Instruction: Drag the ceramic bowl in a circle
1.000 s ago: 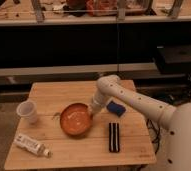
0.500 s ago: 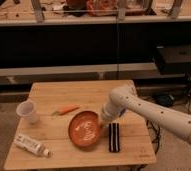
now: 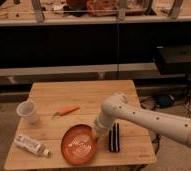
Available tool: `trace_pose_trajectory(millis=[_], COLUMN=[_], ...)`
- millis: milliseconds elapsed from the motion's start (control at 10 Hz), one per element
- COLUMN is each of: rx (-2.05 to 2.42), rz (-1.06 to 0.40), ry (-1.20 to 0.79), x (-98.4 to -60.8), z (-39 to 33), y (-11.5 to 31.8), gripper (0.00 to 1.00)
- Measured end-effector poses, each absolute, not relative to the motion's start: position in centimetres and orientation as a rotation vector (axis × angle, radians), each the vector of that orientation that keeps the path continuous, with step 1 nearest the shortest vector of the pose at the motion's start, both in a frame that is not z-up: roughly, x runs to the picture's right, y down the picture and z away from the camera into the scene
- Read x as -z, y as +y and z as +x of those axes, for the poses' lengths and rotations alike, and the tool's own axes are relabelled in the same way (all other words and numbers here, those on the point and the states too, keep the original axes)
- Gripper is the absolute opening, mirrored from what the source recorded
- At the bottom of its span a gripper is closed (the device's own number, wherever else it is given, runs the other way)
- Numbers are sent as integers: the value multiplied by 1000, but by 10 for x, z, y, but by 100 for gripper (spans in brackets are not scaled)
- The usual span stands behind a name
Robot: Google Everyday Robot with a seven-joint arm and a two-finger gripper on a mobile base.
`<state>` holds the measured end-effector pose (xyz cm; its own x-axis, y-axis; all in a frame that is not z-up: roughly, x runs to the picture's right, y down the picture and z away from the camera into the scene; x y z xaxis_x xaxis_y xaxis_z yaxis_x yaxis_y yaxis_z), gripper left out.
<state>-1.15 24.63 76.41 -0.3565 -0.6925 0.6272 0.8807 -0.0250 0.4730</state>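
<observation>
The gripper (image 3: 97, 133) touches the ceramic bowl's (image 3: 79, 145) right rim.

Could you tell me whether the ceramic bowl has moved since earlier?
Yes, the ceramic bowl, hand at its rim, slid away from the carrot toward the front of the table.

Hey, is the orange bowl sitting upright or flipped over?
Upright: the ceramic bowl shows its glossy inside facing up, resting on the table. The end effector is at its rim.

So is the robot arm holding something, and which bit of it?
The gripper meets the picture-right rim of the wide, shallow orange-brown ceramic bowl; whether it truly grips that rim cannot be told.
</observation>
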Motion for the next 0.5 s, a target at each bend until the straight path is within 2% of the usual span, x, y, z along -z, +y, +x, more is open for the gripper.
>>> trace_pose_trajectory(millis=[300, 500], rx=[1725, 1727], rz=[-216, -174], ry=[-1046, -1059], x=[-780, -804], z=[-55, -71], y=[231, 205], gripper=[0, 0])
